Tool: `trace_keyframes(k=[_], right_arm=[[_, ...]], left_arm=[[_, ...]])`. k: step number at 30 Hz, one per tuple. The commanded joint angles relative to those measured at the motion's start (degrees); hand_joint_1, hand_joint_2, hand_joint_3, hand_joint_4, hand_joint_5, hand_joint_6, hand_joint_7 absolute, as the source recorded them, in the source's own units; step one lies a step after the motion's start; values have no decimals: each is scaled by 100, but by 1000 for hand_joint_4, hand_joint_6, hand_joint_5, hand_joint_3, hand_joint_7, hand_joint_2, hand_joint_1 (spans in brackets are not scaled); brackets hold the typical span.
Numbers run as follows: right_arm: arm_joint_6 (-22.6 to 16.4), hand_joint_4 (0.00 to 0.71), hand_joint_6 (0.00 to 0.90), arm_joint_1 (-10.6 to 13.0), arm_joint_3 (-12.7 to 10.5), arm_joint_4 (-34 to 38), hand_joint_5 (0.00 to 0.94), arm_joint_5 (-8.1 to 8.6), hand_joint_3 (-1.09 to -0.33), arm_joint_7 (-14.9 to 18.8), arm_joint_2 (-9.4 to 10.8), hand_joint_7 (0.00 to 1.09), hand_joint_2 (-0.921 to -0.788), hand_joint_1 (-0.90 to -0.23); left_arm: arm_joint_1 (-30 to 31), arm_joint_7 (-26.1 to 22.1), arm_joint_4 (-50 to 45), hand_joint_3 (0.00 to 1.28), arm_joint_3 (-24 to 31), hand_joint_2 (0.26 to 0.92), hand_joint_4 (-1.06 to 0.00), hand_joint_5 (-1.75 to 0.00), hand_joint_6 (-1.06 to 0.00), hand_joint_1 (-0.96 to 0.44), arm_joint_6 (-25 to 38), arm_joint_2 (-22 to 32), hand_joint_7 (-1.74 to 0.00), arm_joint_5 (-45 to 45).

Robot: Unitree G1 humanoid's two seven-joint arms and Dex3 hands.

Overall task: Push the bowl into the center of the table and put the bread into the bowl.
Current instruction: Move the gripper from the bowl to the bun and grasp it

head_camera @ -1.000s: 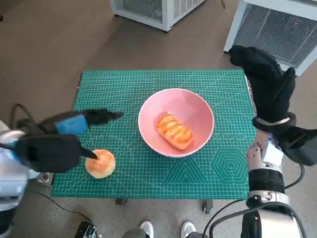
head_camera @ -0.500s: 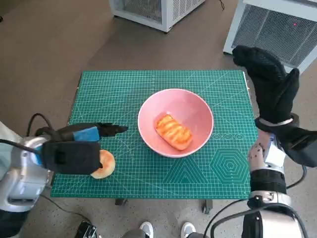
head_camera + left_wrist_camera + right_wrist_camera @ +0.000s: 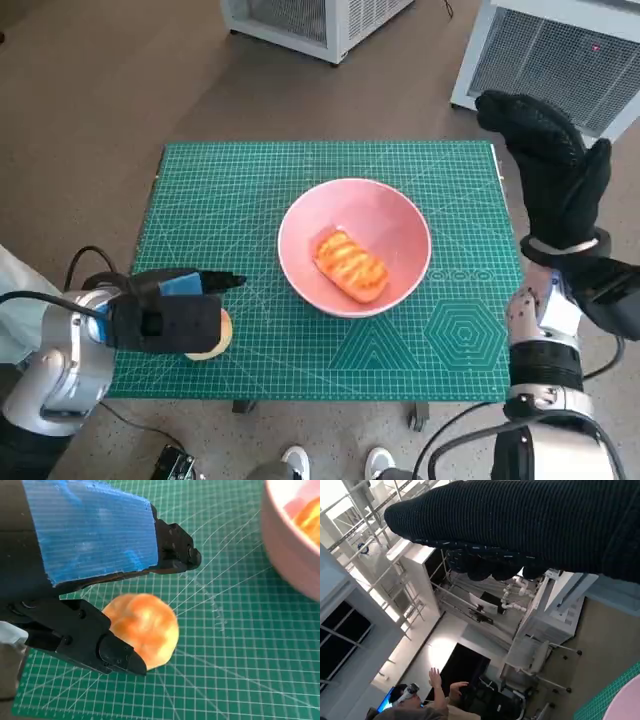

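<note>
A pink bowl stands at the middle of the green mat with a long glazed bread lying in it. A round bun lies near the mat's front left corner, mostly hidden under my left hand. In the left wrist view the bun sits between that hand's spread black fingers and thumb, not clamped. The bowl's rim shows close beside it. My gloved right hand is raised beyond the table's right edge, open and empty; its glove spans the top of the right wrist view.
White vented cabinets stand on the floor beyond the table. A person's shoes show at the near edge. A cable loops by my left forearm. A person sits far off in the right wrist view.
My left hand has moved slightly toward the front and come down over the round bun, covering most of it. The right hand has barely shifted. Bowl and bread are unmoved.
</note>
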Motion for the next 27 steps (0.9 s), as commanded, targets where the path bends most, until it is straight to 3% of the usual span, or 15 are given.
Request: trace_keyframes(k=[1,9,19,25,27], right_arm=[[0,210,306,46,10,46,0,-11,-640,11,-4,50,-921,-670],[13,210,305,52,24,37,0,-23,-644,-18,13,47,-921,-668],[62,207,305,50,46,22,0,-43,-646,-90,43,45,-921,-672],[133,207,306,60,57,-25,0,0,-644,-78,60,44,-921,-679],[151,207,306,62,57,-34,0,7,-645,-81,66,44,-921,-681]], left_arm=[[54,-99,-102,1,-134,744,-176,0,-285,-205,115,66,0,239],[182,-250,-215,0,-337,727,-196,-6,-302,-286,275,171,-7,681],[461,-9,-203,0,-377,720,-229,-15,-370,-233,163,59,-32,1040],[667,390,-107,5,-357,728,-370,-58,-509,-94,18,-41,-87,1230],[729,604,-29,16,-344,752,-525,-125,-599,-42,-73,-83,-130,1295]])
